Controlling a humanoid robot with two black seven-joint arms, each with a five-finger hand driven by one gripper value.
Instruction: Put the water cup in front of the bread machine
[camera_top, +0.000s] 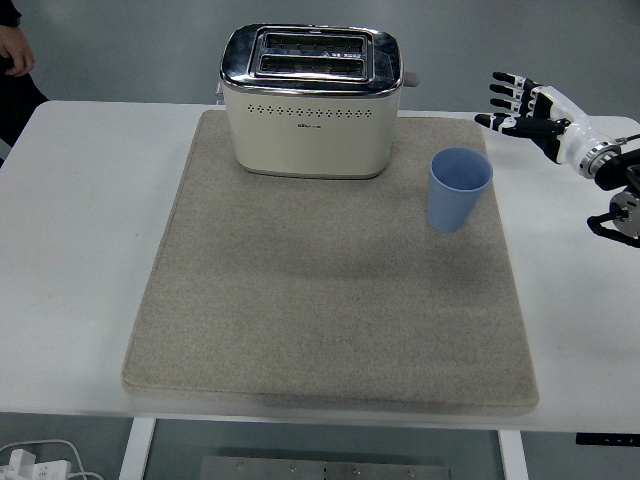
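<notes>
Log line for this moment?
right hand: open, empty, right of cup | blue cup: upright on mat, right of toaster | left arm: unseen

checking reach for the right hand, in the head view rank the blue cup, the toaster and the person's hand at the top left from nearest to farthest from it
From the right hand, open above the table's right edge:
1. Blue cup, just left of the hand and nearer the camera, on the mat's right side.
2. Toaster, further left, at the mat's back edge.
3. Person's hand, at the far top-left corner.
</notes>
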